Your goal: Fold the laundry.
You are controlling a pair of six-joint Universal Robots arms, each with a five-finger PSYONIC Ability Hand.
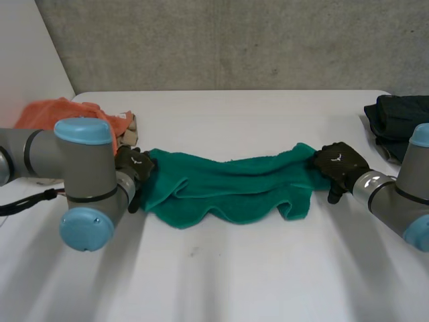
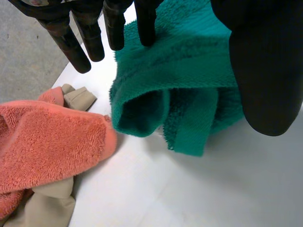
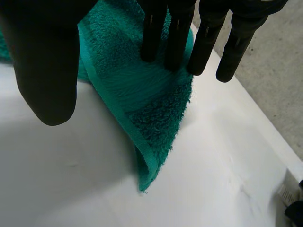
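A green towel lies rumpled and folded lengthwise across the middle of the white table. My left hand is at the towel's left end. In the left wrist view its fingers are straight above the towel's end, and the thumb stands apart, so the hand is open and holds nothing. My right hand is at the towel's right end. Its straight fingers hang over the towel's corner, with the thumb well away: open too.
An orange towel on a beige cloth lies at the back left, close to my left hand; both also show beside the green towel, orange towel and beige cloth. A dark garment sits at the far right edge.
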